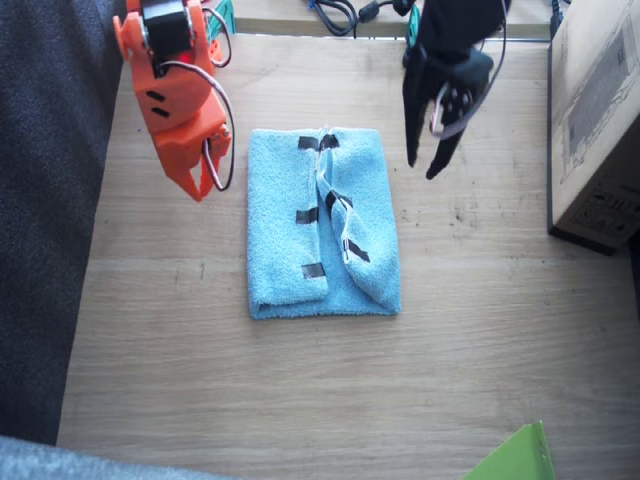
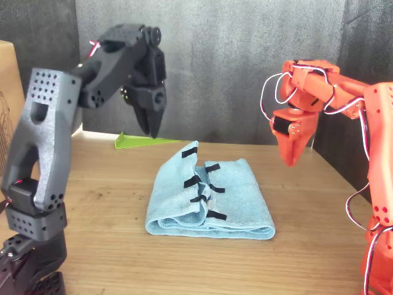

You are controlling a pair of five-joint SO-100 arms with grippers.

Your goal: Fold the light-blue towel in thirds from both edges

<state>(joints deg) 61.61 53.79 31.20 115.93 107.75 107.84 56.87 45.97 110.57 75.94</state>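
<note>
The light-blue towel [image 1: 280, 220] [image 2: 239, 190] lies folded in the middle of the wooden table. Its two edges, marked with black tape strips, meet along the centre; the one nearer the right arm [image 1: 312, 215] lies flat, the one nearer the left arm [image 1: 348, 235] lies slanted and rumpled, partly over it. My orange right gripper [image 1: 200, 188] [image 2: 290, 158] hangs shut just beside the towel's far corner, clear of the cloth. My black left gripper [image 1: 420, 168] [image 2: 151, 130] hovers off the opposite far corner, jaws apart and empty.
A cardboard box [image 1: 600, 120] [image 2: 6, 92] stands at the table edge beyond the left arm. A lime-green sheet corner [image 1: 515, 460] [image 2: 141, 141] pokes in at the near edge. Cables [image 1: 335, 12] lie along the far edge. Dark fabric borders the right arm's side.
</note>
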